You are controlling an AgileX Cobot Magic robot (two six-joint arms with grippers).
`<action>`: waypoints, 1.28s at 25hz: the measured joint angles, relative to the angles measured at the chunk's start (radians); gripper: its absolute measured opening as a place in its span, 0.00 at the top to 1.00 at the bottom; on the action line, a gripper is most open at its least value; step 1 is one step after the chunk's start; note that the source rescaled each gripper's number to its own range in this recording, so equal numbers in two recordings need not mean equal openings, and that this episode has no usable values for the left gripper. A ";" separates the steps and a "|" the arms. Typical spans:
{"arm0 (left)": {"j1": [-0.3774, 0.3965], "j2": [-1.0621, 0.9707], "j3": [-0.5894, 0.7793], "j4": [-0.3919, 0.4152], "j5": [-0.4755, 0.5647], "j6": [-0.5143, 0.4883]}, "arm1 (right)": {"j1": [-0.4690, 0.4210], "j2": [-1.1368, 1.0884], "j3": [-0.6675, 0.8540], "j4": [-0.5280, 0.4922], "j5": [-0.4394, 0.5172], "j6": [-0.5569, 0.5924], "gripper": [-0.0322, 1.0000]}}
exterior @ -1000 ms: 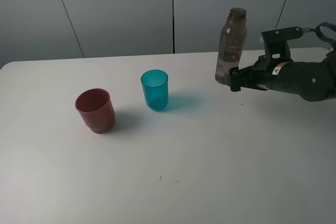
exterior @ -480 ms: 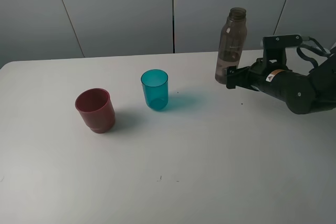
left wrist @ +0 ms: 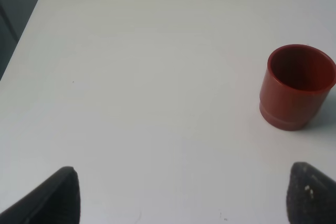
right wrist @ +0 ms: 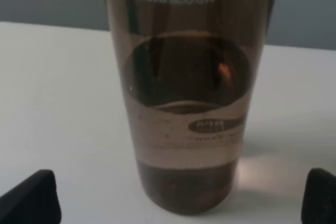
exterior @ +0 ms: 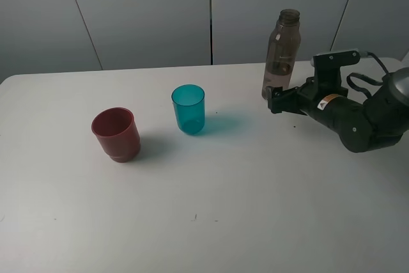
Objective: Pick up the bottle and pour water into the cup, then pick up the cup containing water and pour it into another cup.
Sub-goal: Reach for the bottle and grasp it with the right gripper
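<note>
The left hand (left wrist: 184, 195) hangs over the counter's (exterior: 255, 209) left part, fingers spread wide and holding nothing. The maroon cup (exterior: 115, 135) stands at centre left of the high view. Right of it, well apart, is the teal cup (exterior: 188, 109), also upright. The bottle (exterior: 282, 55) stands uncapped at the upper right, near the counter's far edge, with water in its lower part. The right hand (exterior: 275, 99) is at the bottle's base, fully open and gripping nothing. In its wrist view the bottle stands between the two fingertips.

The main risk is a tip-over. The bottle is tall, slim and open-topped, so a finger nudging its base before both close could topple it and spill the water. A grip this low may also let it swing when lifted.

Against a second ago, the right hand has slid only slightly left at the bottle's base. The cups and bottle have not moved.
</note>
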 joint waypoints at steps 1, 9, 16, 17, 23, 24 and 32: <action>0.000 0.000 0.000 0.000 0.000 0.000 | 0.000 0.004 -0.002 0.002 -0.011 0.000 0.00; 0.000 0.000 0.000 0.000 0.000 -0.002 | 0.000 0.026 -0.106 0.004 0.011 0.000 0.00; 0.000 0.000 0.000 0.000 0.000 -0.004 | 0.000 0.036 -0.169 -0.015 0.075 -0.002 0.00; 0.000 0.000 0.000 0.000 0.000 -0.004 | 0.000 0.044 -0.177 -0.020 0.079 -0.002 0.00; 0.000 0.000 0.000 0.000 0.000 -0.004 | 0.000 0.086 -0.227 -0.020 0.090 -0.002 0.00; 0.000 0.000 0.000 0.000 0.000 -0.004 | 0.000 0.090 -0.234 -0.022 0.090 -0.002 0.00; 0.000 0.000 0.000 0.000 0.000 -0.004 | 0.000 0.094 -0.288 -0.020 0.117 -0.008 0.00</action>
